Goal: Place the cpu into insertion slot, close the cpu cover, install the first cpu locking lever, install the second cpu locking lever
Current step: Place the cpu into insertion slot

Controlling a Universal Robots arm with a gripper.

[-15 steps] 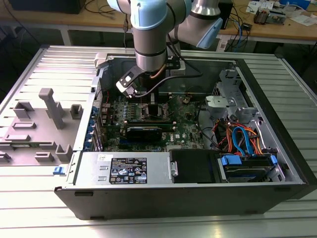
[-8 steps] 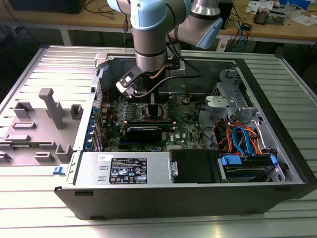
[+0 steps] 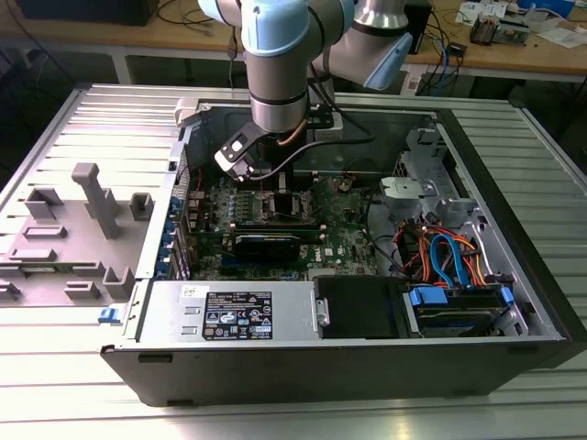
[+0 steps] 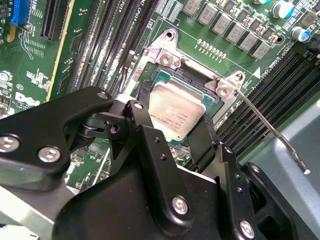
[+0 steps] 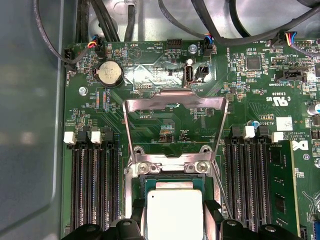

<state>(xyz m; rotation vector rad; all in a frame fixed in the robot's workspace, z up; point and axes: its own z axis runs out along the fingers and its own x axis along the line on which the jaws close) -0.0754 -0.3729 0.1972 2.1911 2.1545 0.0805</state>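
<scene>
The cpu [image 4: 172, 117], a flat square chip with a dull silver top, sits level in the socket opening on the green motherboard [image 4: 220, 37]. In both wrist views my gripper [image 4: 177, 109] has its black fingers [image 4: 207, 132] against two opposite edges of the cpu [image 5: 175, 215], shut on it. The cpu cover [image 5: 175, 100], a silvery frame with a large cut-out, stands swung open, hinged at the socket's edge. A thin locking lever [image 4: 267, 122] sticks up free beside the socket. In the exterior view the gripper [image 3: 275, 188] reaches down into the open computer case [image 3: 367, 367].
Black memory slots [image 5: 95, 185] flank the socket on both sides. Cables [image 5: 210, 15] run along the case wall past the board's edge. A bundle of orange and blue cables [image 3: 449, 257] and a drive bay fill the exterior view's right. Grey fixtures [image 3: 92, 197] stand on the table to its left.
</scene>
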